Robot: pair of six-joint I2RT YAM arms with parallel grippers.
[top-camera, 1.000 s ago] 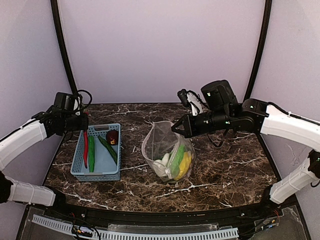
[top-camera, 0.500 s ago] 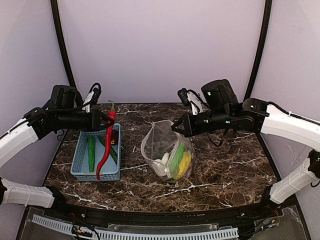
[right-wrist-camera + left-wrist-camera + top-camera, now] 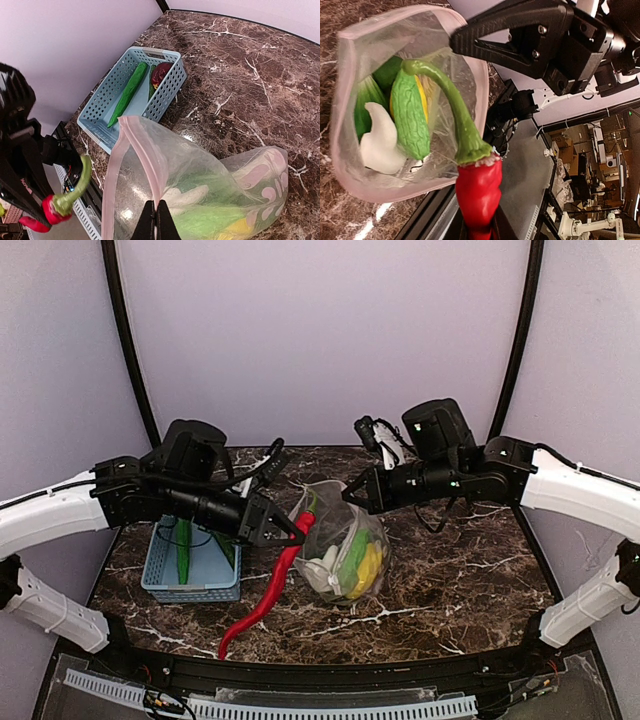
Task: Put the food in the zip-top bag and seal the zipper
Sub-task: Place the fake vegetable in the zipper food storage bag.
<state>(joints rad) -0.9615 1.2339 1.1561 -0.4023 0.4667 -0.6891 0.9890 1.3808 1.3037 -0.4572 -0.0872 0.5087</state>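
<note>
Red chilli (image 3: 265, 595) reached bag (image 3: 330, 502) — fruit (image 3: 160, 72) wrist-only.

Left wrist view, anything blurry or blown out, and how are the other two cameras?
Left wrist view: the red chilli sits near the lens, its red body soft and oversaturated; the zip-top bag is sharp. Right wrist view: glare spots on the bag film, the fingers featureless black. Top external view: even light, black frame posts bowed by lens distortion.

No lettering, label or number is legible on the zip-top bag (image 3: 332, 512), the blue basket (image 3: 190, 591) or elsewhere.
</note>
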